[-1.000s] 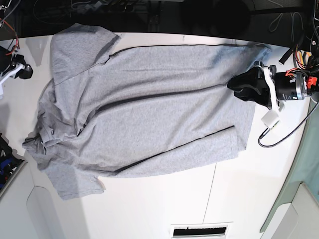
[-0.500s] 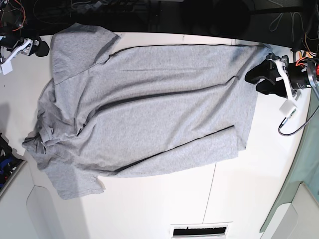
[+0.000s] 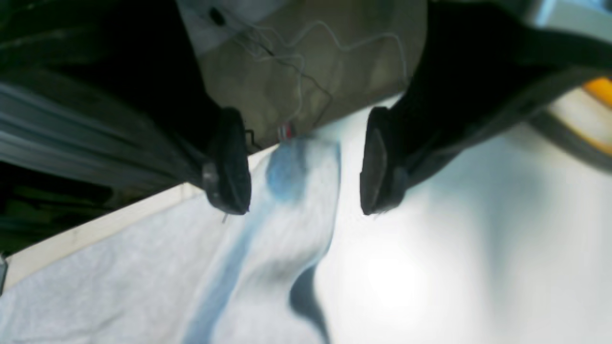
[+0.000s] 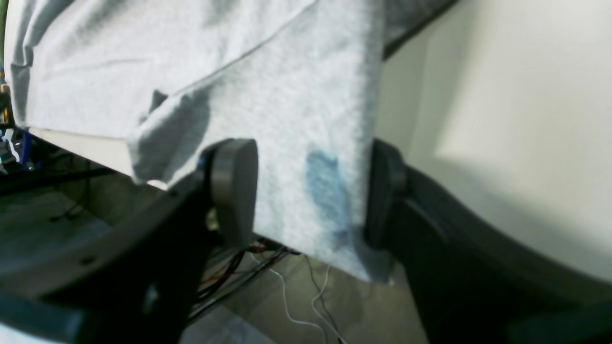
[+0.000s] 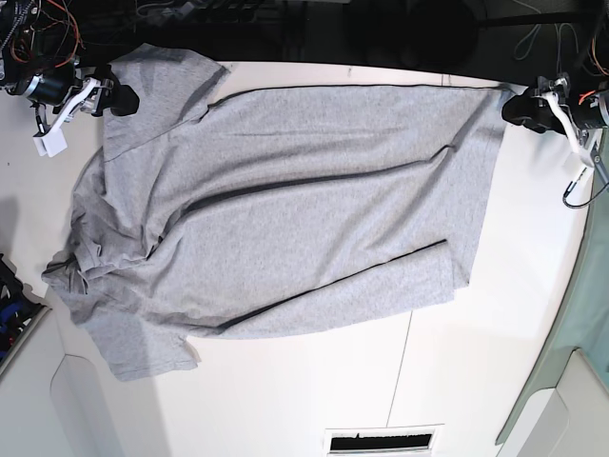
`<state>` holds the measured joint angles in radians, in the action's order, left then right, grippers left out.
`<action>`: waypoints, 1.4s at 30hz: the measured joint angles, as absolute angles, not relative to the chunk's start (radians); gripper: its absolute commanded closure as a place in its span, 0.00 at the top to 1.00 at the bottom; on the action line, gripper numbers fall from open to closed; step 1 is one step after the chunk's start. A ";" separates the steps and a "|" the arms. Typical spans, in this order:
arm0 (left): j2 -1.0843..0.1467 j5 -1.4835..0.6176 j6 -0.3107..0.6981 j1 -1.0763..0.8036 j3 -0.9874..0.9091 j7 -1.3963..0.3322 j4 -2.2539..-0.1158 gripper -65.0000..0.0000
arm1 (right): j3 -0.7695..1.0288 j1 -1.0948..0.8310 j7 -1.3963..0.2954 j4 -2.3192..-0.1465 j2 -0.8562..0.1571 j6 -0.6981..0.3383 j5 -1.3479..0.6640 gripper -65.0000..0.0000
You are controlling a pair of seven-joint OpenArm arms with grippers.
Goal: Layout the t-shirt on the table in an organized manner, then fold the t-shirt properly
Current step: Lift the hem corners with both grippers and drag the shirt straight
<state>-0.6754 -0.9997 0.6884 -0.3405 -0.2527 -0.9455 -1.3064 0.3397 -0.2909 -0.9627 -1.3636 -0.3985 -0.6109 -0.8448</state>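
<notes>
While both grippers sit apart & empty, left gripper (image 5: 519, 108) at hem corner, right gripper (image 5: 119, 98) straddling sleeve edge, t-shirt (image 5: 276, 200) lies creased on table (image 5: 476, 362): pinch deep, pull taut.

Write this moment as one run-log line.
light grey cotton t-shirt: spread on white table | left gripper: open | right gripper: open, straddling sleeve edge
</notes>
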 measured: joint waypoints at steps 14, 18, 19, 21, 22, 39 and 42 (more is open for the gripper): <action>-0.595 -0.868 0.701 -0.337 -0.257 -0.833 -1.297 0.61 | 0.338 -0.292 -1.001 -1.375 -0.396 -0.611 -0.860 0.52; -0.595 -0.879 0.701 -0.334 -0.257 -0.875 -1.297 0.61 | 0.338 -0.302 -1.002 -1.377 -0.396 -0.611 -0.879 0.52; -0.595 -0.893 0.700 -0.332 -0.257 -0.892 -1.298 0.61 | 0.338 -0.304 -1.005 -1.377 -0.396 -0.611 -0.883 0.52; -0.596 -0.938 0.699 -0.335 -0.257 -0.932 -1.298 0.61 | 0.338 -0.304 -1.008 -1.377 -0.396 -0.611 -0.883 0.52; -0.595 -0.960 0.699 -0.336 -0.257 -0.945 -1.298 0.61 | 0.338 -0.305 -1.008 -1.377 -0.396 -0.611 -0.883 0.52; -0.617 -1.124 0.692 -0.357 -0.241 -0.944 -1.295 0.00 | 0.355 -0.310 -1.024 -1.377 -0.387 -0.606 -0.868 0.00; -0.664 -1.185 0.692 -0.355 -0.257 -0.953 -1.295 0.00 | 0.415 -0.323 -1.047 -1.394 -0.385 -0.602 -0.863 0.00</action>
